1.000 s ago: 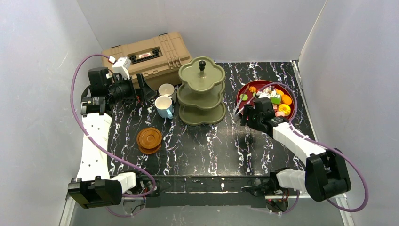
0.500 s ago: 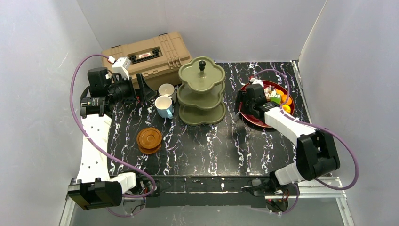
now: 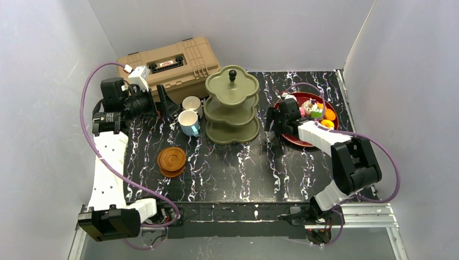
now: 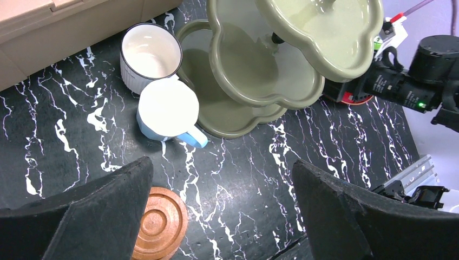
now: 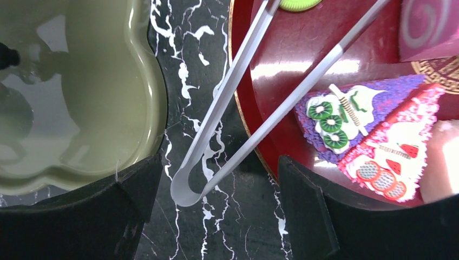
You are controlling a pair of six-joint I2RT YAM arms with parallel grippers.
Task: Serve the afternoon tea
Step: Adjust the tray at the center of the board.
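Olive stand (image 5: 81, 108): just left of right gripper (image 5: 219, 160)
Tongs (image 5: 297, 92): hinge end between its spread fingers, gripping nothing
Left gripper (image 4: 221, 162): released wide, empty, beside mugs (image 3: 188, 123)
Toolbox (image 3: 168, 65): behind mugs

Left arm (image 3: 108, 157) reaches forward, left fingers (image 4: 81, 216) spread wide (right arm (image 3: 319, 135), right fingers (image 5: 335, 216) likewise).

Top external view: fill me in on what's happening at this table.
Two robot arms are setting out afternoon tea. The right end effector, open, hovers over the hinge of the clear plastic tongs, which lie across the rim of the round dark-red plate of toy cakes. The left end effector, open and empty, hangs near the white mug and light-blue mug. The olive-green three-tier stand is empty. The stacked brown round saucers sit apart.
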